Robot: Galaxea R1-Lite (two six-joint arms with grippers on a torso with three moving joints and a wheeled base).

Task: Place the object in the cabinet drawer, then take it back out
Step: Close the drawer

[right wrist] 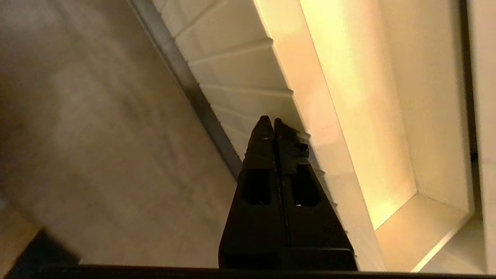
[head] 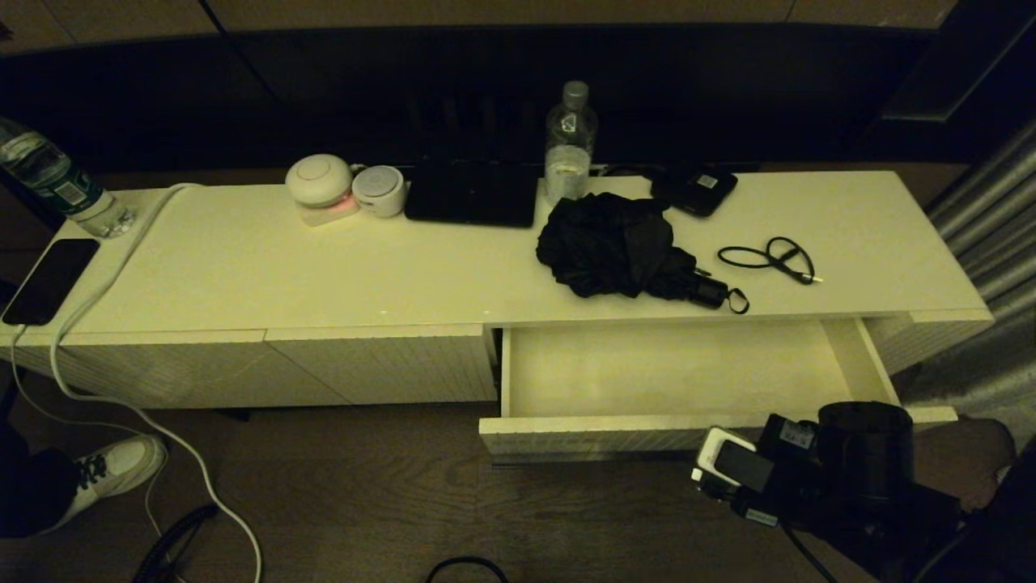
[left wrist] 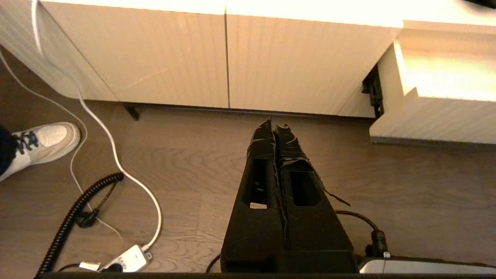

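Right arm's wrist housing sits closest to the head camera, a dark lump low on the right that covers the right end of the cabinet drawer's (head: 664,380) front, so you can't see the fingers from up there. The right wrist view sorts that out: right gripper (right wrist: 274,123) has its fingers pressed flat together with nothing between them, tips just in front of the ribbed drawer front near its top edge. Can't tell if they actually touch it.

Drawer is pulled out and its white inside looks bare, though the near right corner is hidden behind the arm. The folded black umbrella (head: 619,247) is lying on the cabinet top (head: 243,267) right above the open drawer, close to the front edge, with a clear water bottle (head: 570,146) just behind it and a looped black cable (head: 769,259) to its right.

Left gripper (left wrist: 276,126) is also closed tight and holding nothing, hanging over the wood floor (left wrist: 407,186) in front of the shut ribbed panels (left wrist: 228,58), well clear of them. A white power cable (left wrist: 116,155) trails across the floor nearby and a white sneaker (left wrist: 42,141) is cut off at the frame edge.

Plenty of open floor between the left arm and the cabinet.
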